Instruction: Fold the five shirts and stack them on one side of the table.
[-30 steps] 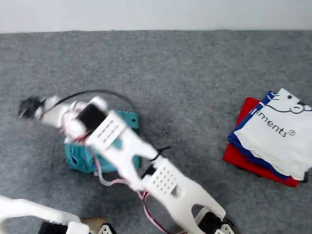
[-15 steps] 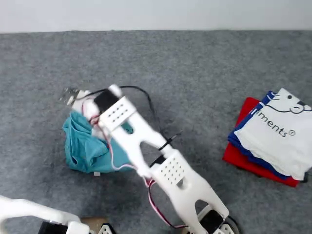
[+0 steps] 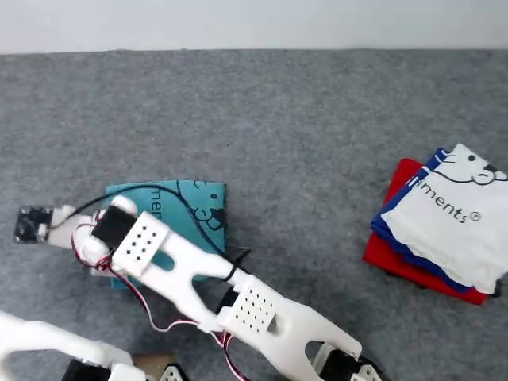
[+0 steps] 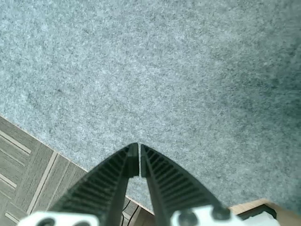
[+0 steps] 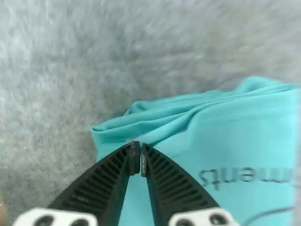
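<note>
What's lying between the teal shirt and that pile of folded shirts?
Nothing: in the high view, bare grey mat separates the teal shirt from the pile.

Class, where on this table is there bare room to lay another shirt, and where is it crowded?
Free: the grey stretch between the teal shirt and the shirt stack, and the far strip along the wall. Crowded: near left, where an arm lies across the teal shirt.

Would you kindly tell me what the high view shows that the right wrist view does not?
Only the high view: the stack of folded shirts, white on blue on red, and a long white arm. Only the right wrist view: the right gripper, fingers shut over a rumpled edge. Both: the teal shirt on the grey table cover.
</note>
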Controlling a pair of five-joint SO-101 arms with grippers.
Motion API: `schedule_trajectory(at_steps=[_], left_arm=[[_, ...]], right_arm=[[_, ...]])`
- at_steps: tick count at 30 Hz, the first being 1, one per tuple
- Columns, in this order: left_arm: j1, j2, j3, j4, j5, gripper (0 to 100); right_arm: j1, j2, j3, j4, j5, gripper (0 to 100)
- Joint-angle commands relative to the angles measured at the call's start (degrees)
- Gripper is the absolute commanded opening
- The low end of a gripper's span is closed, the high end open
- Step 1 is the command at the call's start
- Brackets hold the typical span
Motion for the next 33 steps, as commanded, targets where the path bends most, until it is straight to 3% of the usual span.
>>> schedule_trajectory(at_steps=[1,10,22,27,33], left_arm=[[0.5,-1.4,-2.6,-1.2,0.4,2],[0.5,-1.4,-2.6,-1.2,0.4,2],[0.6,-1.3,-2.5,-1.2,0.4,2],[0.7,-1.3,-2.1,-1.5,0.4,2],[0.6,-1.9,3.0,-4.6,0.4,2]], right_arm=[[3.5,-6.1,-7.0,2.9,-0.6,0.9],[14.1,-4.2,-4.2,5.8,-0.6,0.9],[31.3,11.1,-2.9,2.4,-0.6,0.9],[31.7,8.9,-5.9,4.8,-0.9,0.9],[25.5,2.4,-10.1,6.2,-1.0,0.9]])
